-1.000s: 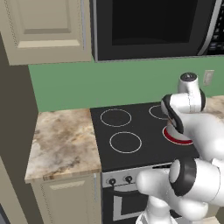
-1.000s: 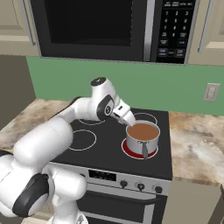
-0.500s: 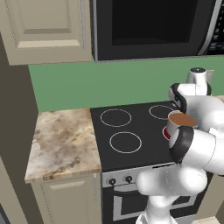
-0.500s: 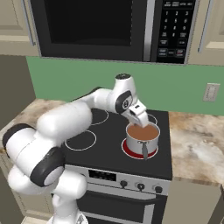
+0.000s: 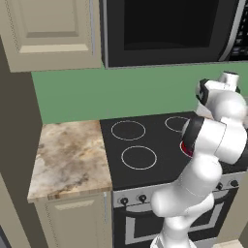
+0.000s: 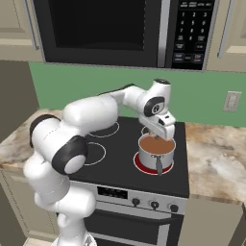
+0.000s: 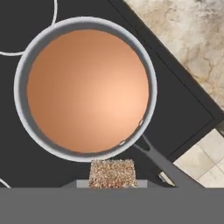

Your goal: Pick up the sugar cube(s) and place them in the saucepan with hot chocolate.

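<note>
The two-finger gripper (image 6: 161,129) is clamped on a small speckled tan sugar cube (image 7: 113,173), held above the rim of the round pale-grey saucepan of brown hot chocolate (image 6: 156,150). The saucepan sits on the black stovetop (image 6: 120,163), near its front right corner.

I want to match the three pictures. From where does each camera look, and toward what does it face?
Left base view: behind-left, facing the stove; white arm at right.
Right base view: behind-right, facing stove and saucepan; arm at left, gripper above the pan.
Hand view: on the hand, looking down at the saucepan's hot chocolate; sugar cube at bottom.
Shared: stove.
</note>
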Controlling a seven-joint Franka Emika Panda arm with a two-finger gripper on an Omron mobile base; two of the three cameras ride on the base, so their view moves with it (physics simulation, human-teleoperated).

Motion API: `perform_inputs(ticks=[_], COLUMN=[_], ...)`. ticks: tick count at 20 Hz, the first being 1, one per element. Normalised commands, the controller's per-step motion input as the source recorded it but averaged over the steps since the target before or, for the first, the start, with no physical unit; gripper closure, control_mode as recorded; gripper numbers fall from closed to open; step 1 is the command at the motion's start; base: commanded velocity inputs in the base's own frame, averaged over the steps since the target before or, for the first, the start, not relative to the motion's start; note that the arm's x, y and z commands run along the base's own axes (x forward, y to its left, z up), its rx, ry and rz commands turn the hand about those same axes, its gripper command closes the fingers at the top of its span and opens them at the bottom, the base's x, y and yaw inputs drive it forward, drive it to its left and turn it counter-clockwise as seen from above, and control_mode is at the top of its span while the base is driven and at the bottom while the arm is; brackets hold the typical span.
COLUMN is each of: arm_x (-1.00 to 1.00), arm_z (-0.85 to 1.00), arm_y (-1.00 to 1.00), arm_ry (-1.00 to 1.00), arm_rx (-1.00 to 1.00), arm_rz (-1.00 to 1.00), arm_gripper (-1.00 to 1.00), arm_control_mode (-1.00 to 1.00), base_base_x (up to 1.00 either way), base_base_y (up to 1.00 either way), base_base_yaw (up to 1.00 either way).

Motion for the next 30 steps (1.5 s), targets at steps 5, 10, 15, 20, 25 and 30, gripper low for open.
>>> perform_inputs(ticks=[5, 10, 15, 20, 25, 30], arm_x=[0.31, 0.24, 0.23, 0.10, 0.01, 0.09], arm_z=[-0.49, -0.41, -0.30, -0.28, -0.18, -0.16], arm_y=[-0.31, -0.03, 0.00, 0.00, 0.02, 0.06], arm_ry=[0.05, 0.01, -0.02, -0.03, -0.05, -0.02], arm_rx=[0.04, 0.00, 0.00, -0.05, -0.10, -0.06], arm_rz=[0.00, 0.00, 0.00, 0.00, 0.00, 0.00], arm_gripper=[1.00, 1.00, 1.00, 1.00, 1.00, 1.00], arm_control_mode=[-1.00, -1.00, -1.00, -1.00, -1.00, -1.00], base_base_x=[0.00, 0.00, 0.00, 0.00, 0.00, 0.00], base_base_y=[0.00, 0.00, 0.00, 0.00, 0.00, 0.00], base_base_yaw=[0.00, 0.00, 0.00, 0.00, 0.00, 0.00])
